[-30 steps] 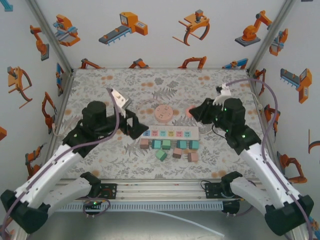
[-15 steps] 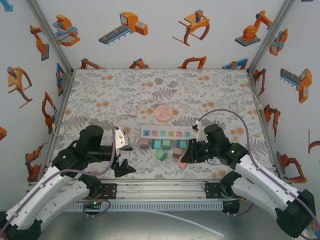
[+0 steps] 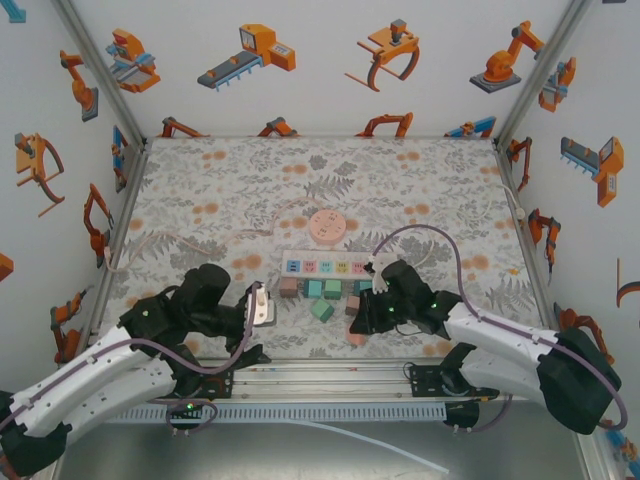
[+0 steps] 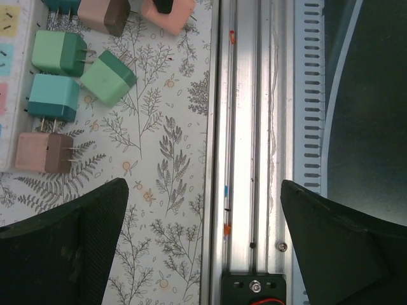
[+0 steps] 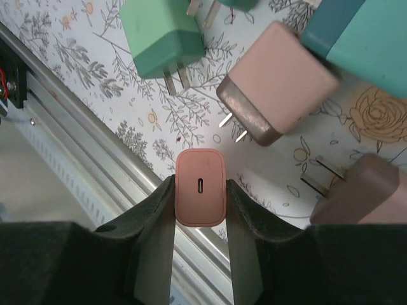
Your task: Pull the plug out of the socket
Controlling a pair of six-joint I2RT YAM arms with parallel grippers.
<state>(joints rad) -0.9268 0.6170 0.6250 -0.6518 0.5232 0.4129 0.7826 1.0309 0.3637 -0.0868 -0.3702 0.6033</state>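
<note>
Right gripper (image 5: 200, 183) is clenching the salmon plug (image 5: 200, 194), its fingers (image 5: 152, 219) pressing on the plug's two long sides. The face with the small slot is pointing at the wrist camera. The plug is sitting off the socket. From above, the white power strip (image 3: 335, 266) is lying well beyond this gripper. The gripper itself is hovering low at the near edge of the floral mat (image 3: 200, 190). Cannot tell whether the held plug is touching the mat.

In the right wrist view, loose plugs are lying past the fingertips with prongs showing:
- green plug (image 5: 166, 35), ahead and to the left
- pink-and-brown plug (image 5: 280, 82), just ahead and to the right
- teal plug (image 5: 356, 44), further right, overlapping the pink-and-brown one
- another dusty-pink block (image 5: 369, 194), level with the fingertips on the right

Left gripper (image 4: 203, 190) is released, jaws standing wide apart and grasping nothing. It is hanging over the mat edge and the aluminium rail (image 4: 248, 127), and the rail is running straight between its fingers. Ahead and to the left of its left finger, a cluster of loose plugs (image 4: 52, 96) is lying beside the strip. A mint plug (image 4: 108, 77) in that cluster is sitting tilted, nearest to the gripper's centre line. None of these is touching the left fingers.
</note>
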